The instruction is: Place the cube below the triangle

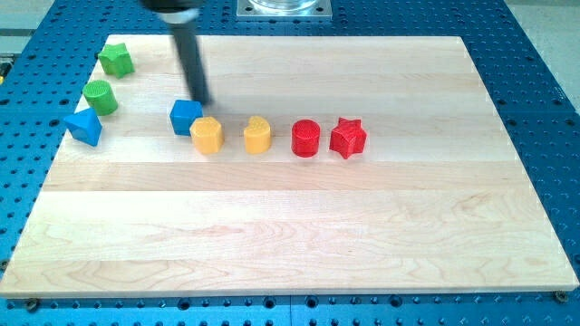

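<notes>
While the dark rod slants down from the view's top, my tip (204, 103) sits at the upper right corner of the blue cube (186, 117), touching it or very nearly so; the rod has no claw, so nothing is open, shut or held. That cube lies in the left half of the wooden board (299, 226), and the blue triangle (84, 127) rests well off to its left, near the board's left edge, at about the same height in the view.

Pressed against the cube's lower right corner is a yellow block (207, 136), rounded with faint facets, its exact shape hard to tell. Further right runs a row: a yellow heart-like block (257, 135), a red cylinder (306, 139), and a red star (348, 138) just beside the cylinder. Above the triangle stands a green cylinder (101, 97), close to it, and higher still a green block (116, 60) with an irregular, star-like outline.

All blocks look like matte plastic. The board is pale, smooth-grained wood in jointed planks, lying on a blue perforated metal table (544, 136).
</notes>
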Controlling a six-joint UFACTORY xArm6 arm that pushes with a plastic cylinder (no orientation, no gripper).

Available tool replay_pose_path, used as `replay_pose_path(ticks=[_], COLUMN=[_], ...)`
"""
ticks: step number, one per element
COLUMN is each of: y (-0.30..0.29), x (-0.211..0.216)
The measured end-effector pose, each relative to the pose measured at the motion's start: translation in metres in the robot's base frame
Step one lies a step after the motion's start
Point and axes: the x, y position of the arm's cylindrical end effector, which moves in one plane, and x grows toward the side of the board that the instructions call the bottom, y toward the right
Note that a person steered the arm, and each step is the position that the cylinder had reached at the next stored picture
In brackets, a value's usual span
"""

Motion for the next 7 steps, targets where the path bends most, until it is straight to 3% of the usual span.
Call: replay_pose_path(ticks=[1,2,3,4,5,7], y=[-0.001,-0.054,-0.067,-0.047,-0.061,-0.115], x=[0.022,0.070,0.080,0.045,0.040,0.110])
